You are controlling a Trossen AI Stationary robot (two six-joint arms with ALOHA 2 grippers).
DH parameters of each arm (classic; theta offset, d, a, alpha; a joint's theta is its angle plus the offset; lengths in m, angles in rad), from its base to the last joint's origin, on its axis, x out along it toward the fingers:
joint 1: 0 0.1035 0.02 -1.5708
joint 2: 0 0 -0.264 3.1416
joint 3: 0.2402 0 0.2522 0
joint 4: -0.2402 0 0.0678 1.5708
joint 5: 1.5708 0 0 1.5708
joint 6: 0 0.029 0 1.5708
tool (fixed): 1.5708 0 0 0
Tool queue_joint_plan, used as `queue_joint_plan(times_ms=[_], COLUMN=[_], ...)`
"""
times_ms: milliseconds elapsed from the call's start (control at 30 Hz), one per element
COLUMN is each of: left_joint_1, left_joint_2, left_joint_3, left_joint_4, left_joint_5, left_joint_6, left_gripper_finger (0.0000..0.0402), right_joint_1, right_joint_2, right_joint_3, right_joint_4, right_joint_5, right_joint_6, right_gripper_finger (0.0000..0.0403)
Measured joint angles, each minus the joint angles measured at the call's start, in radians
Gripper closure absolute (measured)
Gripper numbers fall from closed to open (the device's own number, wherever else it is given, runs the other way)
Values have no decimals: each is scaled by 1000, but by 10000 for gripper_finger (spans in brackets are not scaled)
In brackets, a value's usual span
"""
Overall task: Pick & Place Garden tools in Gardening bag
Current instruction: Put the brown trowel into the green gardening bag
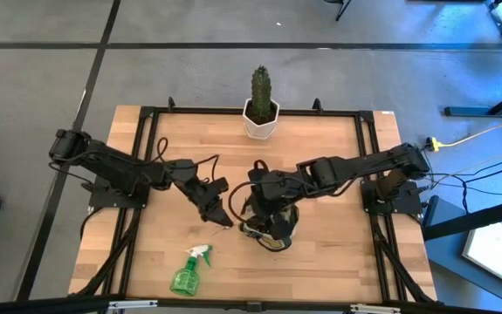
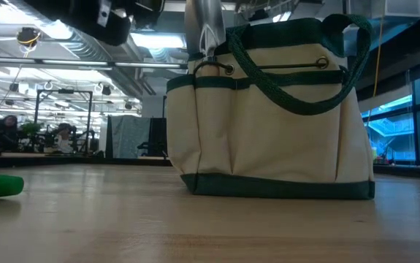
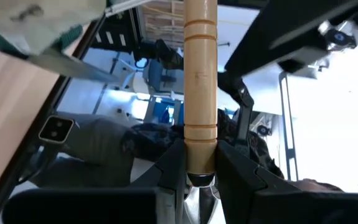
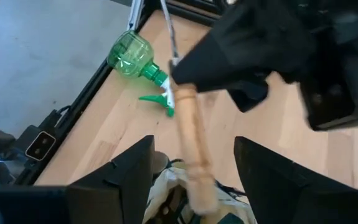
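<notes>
while your left gripper [image 3: 200, 171] pinches the wooden-handled tool [image 3: 200, 87] beside the gardening bag [image 2: 275, 124], right gripper [image 4: 194, 168] spread empty, lower it in next.

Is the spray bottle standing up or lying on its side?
Lying on its side. The high view shows the spray bottle flat on the table, in front of the bag.

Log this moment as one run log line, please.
left gripper: shut on wooden-handled tool, beside bag | right gripper: open above olive-and-tan fabric gardening bag | translucent green spray bottle: lying on table
</notes>
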Motion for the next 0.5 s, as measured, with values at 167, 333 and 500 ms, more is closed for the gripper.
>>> queue_joint_plan(times_ms=[167,333,500], left_joint_1=[21,36,37], left_joint_2=[0,0,0], left_joint_3=[33,78,85], left_joint_4=[3,1,-17], left_joint_5=[1,20,24], left_joint_6=[19,39,45], left_gripper_finger=[342,342,342], right_joint_1=[0,-1,-1], right_joint_2=[19,31,32], right_joint_3=[-1,-1,-1], right_joint_4=[-6,-11,-14], right_joint_5=[-27,-26,-14], right_joint_6=[0,0,9], right_gripper_finger=[179,179,179])
